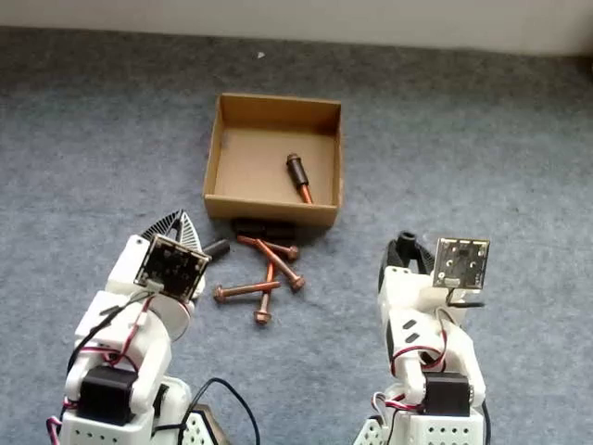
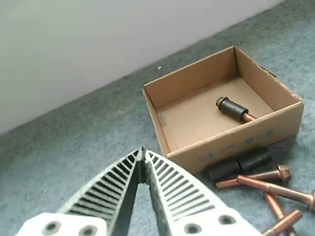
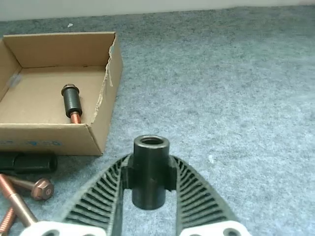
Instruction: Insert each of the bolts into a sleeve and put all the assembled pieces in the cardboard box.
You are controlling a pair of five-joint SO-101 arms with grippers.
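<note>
High view overhead; both wrist views low, facing the cardboard box [image 2: 246, 138]

Illegible blue print [image 2: 236, 145] on the cardboard box [image 2: 283, 125] front.

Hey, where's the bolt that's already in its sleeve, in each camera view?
High view: assembled piece in the cardboard box, right half.
Left wrist view: assembled piece on the box floor, copper tip toward the wall by the loose sleeves.
Right wrist view: assembled piece on the box floor by the torn wall.
Shared landmark: the cardboard box.
</note>
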